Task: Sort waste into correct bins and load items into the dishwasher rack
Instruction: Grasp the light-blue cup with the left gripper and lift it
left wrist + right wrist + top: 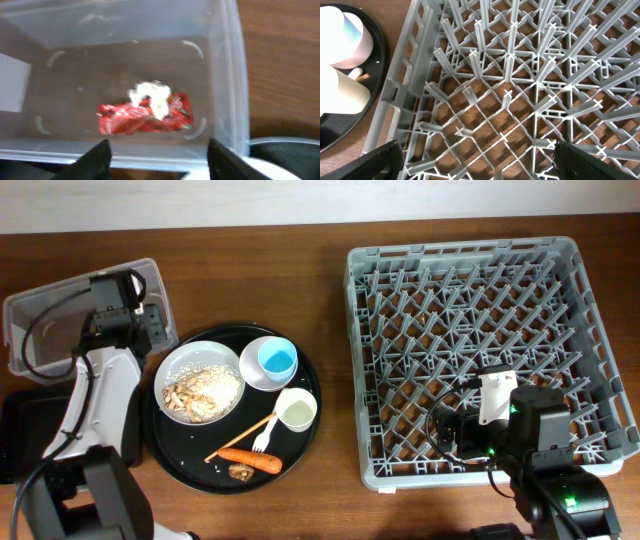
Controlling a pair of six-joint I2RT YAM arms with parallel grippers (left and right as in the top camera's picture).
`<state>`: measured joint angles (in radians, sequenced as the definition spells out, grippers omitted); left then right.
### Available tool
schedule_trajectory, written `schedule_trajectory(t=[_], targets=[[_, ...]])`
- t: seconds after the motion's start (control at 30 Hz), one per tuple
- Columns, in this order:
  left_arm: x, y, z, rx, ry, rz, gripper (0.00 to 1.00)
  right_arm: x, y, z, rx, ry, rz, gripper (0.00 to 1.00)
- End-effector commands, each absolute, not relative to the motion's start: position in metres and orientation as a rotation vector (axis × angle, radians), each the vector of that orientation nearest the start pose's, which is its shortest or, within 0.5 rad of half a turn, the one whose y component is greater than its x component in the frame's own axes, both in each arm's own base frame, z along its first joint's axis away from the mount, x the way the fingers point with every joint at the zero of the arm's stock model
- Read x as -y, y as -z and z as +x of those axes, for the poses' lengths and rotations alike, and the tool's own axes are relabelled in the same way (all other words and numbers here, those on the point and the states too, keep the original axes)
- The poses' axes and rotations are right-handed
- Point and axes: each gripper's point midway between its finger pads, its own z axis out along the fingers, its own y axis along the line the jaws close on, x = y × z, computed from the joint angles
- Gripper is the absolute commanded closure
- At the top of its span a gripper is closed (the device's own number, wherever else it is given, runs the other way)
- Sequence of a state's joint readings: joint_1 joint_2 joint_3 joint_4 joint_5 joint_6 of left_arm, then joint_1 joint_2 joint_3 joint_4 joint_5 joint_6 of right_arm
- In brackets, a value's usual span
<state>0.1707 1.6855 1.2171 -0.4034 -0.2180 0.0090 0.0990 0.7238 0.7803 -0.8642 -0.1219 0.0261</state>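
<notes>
Crumpled red-and-white wrapper [145,112] on the clear tub [227,75] floor, free beneath the released left claw [159,149].

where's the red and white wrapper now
In the left wrist view the wrapper lies inside the clear tub, just beyond the open left tool. Overhead, that tub sits far left, beside the round black tray.

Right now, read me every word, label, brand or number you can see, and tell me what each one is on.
No text can be read in any view.
On the red-and-white wrapper in the clear tub: any print is too blurred to read.
On the white patch at the tub's wall: looks blank.
On the dishwasher rack: no marking shows.
</notes>
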Motion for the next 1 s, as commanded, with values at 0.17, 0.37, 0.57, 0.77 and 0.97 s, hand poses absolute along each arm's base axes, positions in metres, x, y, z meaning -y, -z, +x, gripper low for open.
schedule_trajectory(t=[0.17,0.37,0.57,0.77,0.97], targets=[[0.072,-0.165,0.421,-2.421,0.564,0.197,0.46,-0.046,-0.195,0.231,-2.352,-0.215,-0.142,0.01],[0.13,-0.14,0.379,-2.584,0.556,0.367,0.47,-0.045,-0.195,0.231,-2.352,-0.214,-0.141,0.01],[0.123,-0.112,0.377,-2.682,0.441,0.329,0.47,-0.045,-0.195,0.231,-2.352,-0.214,-0.141,0.01],[0.122,-0.067,0.369,-2.822,0.443,0.318,0.61,-0.045,-0.193,0.229,-2.363,-0.213,-0.141,0.01],[0.117,-0.078,0.384,-2.786,0.438,0.294,1.0,-0.045,-0.193,0.229,-2.362,-0.212,-0.141,0.01]])
